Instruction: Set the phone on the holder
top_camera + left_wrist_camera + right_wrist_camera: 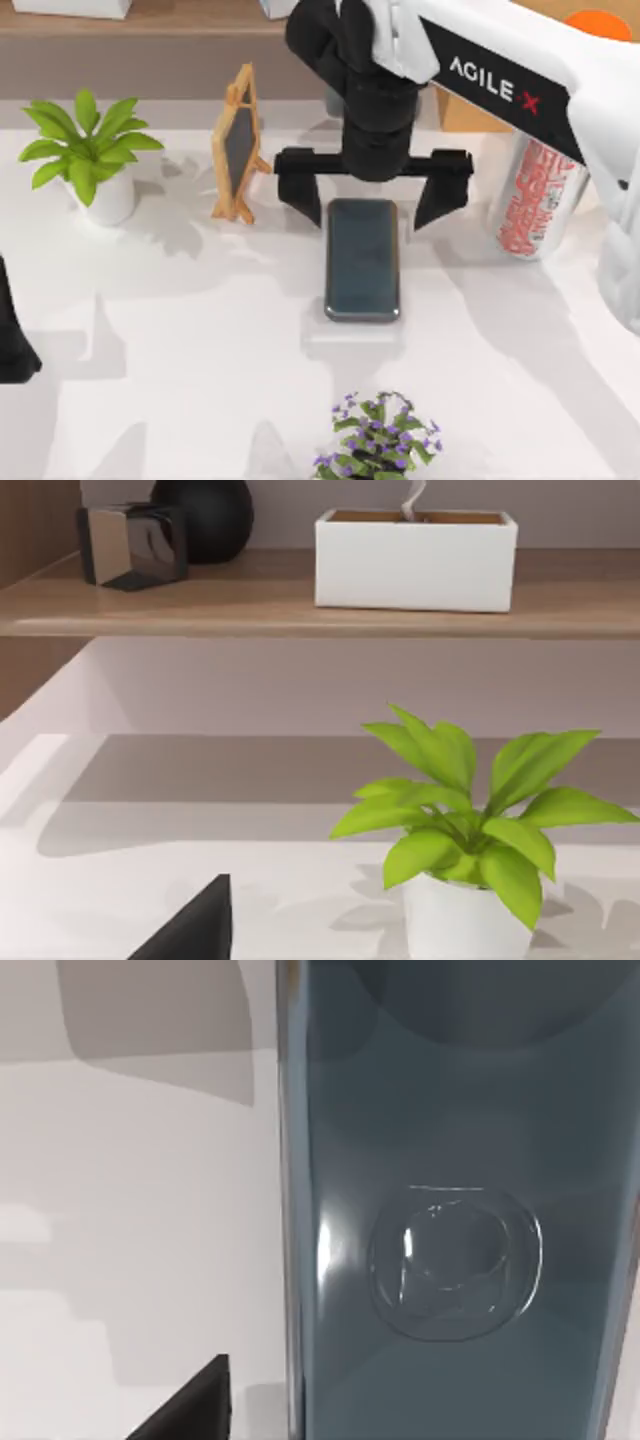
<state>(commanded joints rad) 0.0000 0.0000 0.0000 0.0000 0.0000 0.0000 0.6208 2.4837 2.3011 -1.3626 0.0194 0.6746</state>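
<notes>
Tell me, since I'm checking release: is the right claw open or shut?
Open: the right claw has its fingers spread wide, clear of the phone.

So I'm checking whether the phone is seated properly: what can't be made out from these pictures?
- Top view: the holder is not distinguishable under the phone; only a pale patch shows below it.
- Right wrist view: the phone runs past the frame, its support unseen.
- Top view: the left gripper, parked at the left edge, is cut off.
</notes>
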